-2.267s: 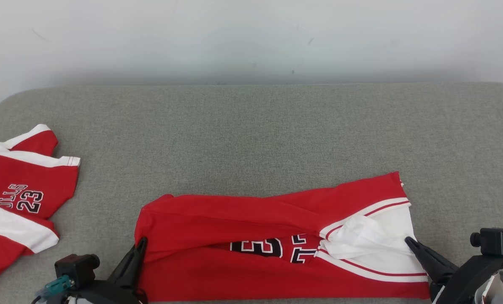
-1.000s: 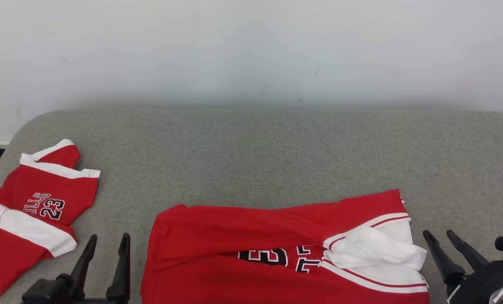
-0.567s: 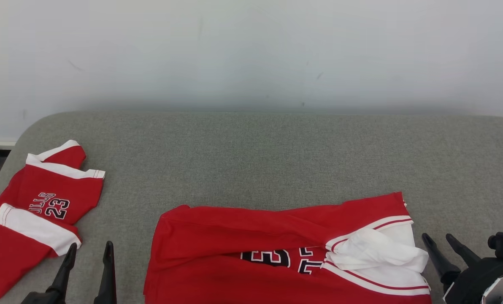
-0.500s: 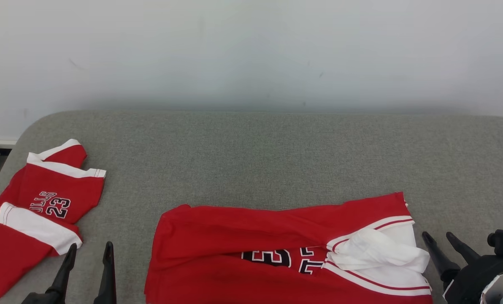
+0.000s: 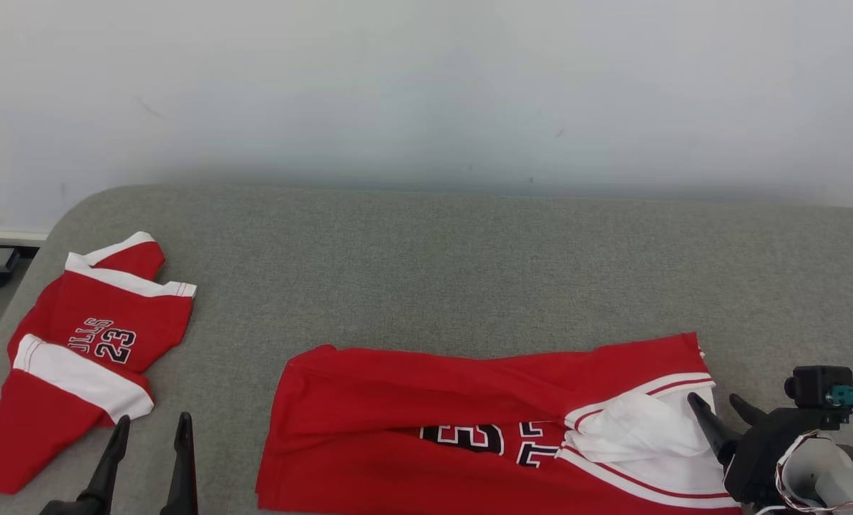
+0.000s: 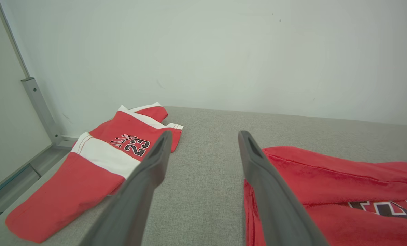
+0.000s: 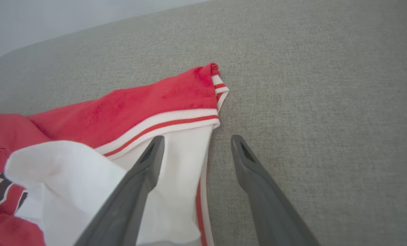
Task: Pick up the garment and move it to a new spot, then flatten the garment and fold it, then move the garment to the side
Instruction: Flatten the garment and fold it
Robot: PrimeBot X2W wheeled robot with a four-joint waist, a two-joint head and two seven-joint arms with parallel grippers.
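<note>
The garment [image 5: 412,400] is a red jersey with a white, red-striped end and black lettering, lying crumpled lengthwise on the grey padded surface [image 5: 469,250] near its front edge. My right gripper [image 5: 714,400] is open at the garment's white right end. In the right wrist view that gripper [image 7: 196,140] straddles the edge of the garment [image 7: 162,99], one finger over white cloth and the other over bare padding. My left gripper [image 5: 152,422] stands open to the left of the garment, holding nothing. In the left wrist view the left gripper [image 6: 205,136] has the garment [image 6: 326,177] beside its right finger.
A second red and white garment [image 5: 90,343] printed with 23 lies at the surface's left end, also seen as the 23 garment [image 6: 114,150] in the left wrist view. A pale wall [image 5: 426,86] backs the surface. A metal frame post [image 6: 39,109] stands at the left.
The head camera has shifted, sliding the picture right. My right gripper has moved left onto the garment's white end. My left gripper has risen and moved further left of the garment.
</note>
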